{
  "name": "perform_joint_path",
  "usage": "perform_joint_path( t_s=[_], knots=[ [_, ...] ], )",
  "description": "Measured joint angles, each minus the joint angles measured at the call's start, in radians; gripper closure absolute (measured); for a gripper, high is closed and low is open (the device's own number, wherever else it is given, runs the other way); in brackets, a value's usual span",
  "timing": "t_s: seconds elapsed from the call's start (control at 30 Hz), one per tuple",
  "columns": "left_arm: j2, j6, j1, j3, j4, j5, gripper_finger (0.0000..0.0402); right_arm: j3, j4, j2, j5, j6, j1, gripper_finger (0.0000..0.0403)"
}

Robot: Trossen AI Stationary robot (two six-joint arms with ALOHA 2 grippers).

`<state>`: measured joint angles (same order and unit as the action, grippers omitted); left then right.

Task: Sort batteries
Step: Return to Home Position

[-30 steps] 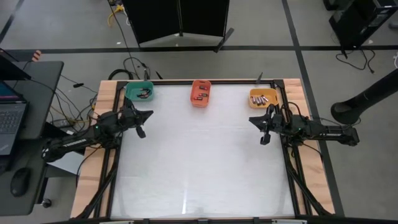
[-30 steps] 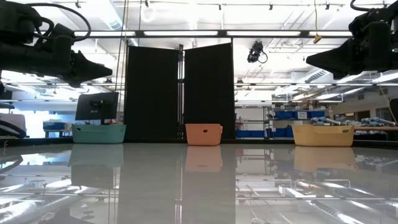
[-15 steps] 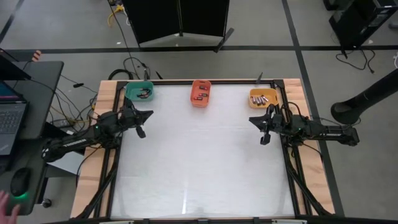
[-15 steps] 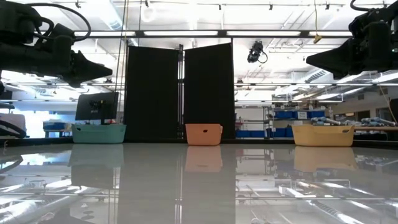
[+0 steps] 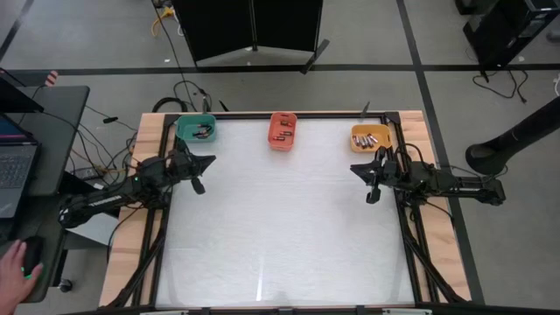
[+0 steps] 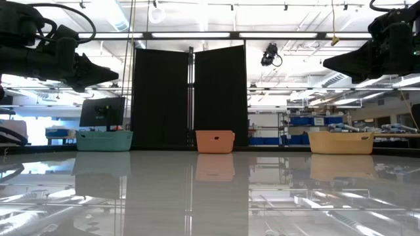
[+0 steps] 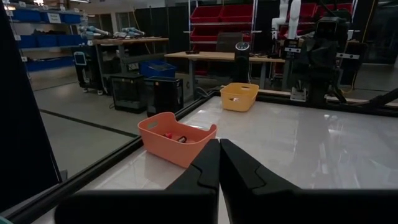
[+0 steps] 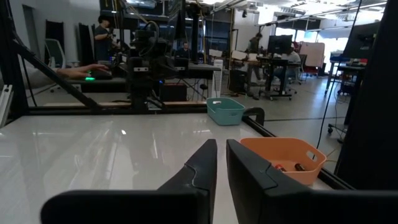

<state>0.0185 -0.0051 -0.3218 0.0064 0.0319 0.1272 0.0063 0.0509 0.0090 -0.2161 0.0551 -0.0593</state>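
From above, batteries are seen only inside the teal bin, orange bin and yellow bin along the tabletop's far edge, so sorting is judged finished, with nothing left to do. In the wrist views, the left gripper is pressed together empty, the right gripper slightly parted and empty; the teal bin's contents cannot be made out.

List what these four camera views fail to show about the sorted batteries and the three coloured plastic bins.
- Small dark and silvery batteries: high view, too small to count or size.
- Teal plastic bin, orange plastic bin and yellow plastic bin: low view, walls hide their contents.
- Yellow bin's inside: left wrist view, hidden by its near wall.
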Motion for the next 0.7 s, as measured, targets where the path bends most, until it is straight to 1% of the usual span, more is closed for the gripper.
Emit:
perform_joint_path(
  t_s=[0.7],
  knots=[
    [0.000,0.000,0.000,0.000,0.000,0.000,0.0387,0.000,0.000,0.000,0.000,0.000,0.000,0.0357]
  ],
)
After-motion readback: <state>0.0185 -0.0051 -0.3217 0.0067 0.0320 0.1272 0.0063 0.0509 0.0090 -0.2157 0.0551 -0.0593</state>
